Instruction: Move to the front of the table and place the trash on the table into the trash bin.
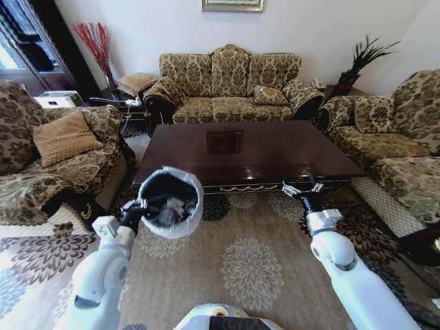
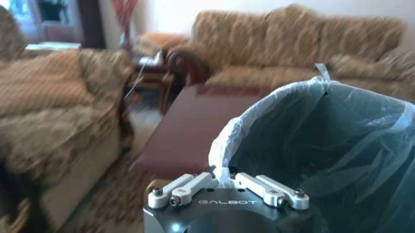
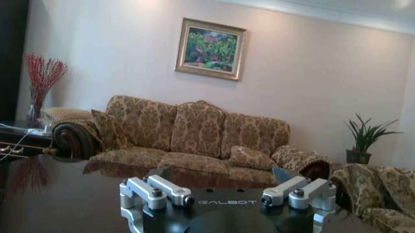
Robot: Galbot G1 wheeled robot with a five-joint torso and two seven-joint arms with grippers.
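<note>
Both arms wear smooth glossy white shells, rounded at the joints, narrowing to dark black wrists. The left gripper (image 2: 226,191) has silver-grey metal finger links fastened with small round screws on a dark grey body lettered GALBOT in pale capitals. The right gripper (image 3: 228,194) is built alike: two silver linkages at 10 and 2 o'clock of the same black lettered block. A white rounded torso top (image 1: 223,317) with a yellow-ringed spot sits at 6 o'clock in the head view
</note>
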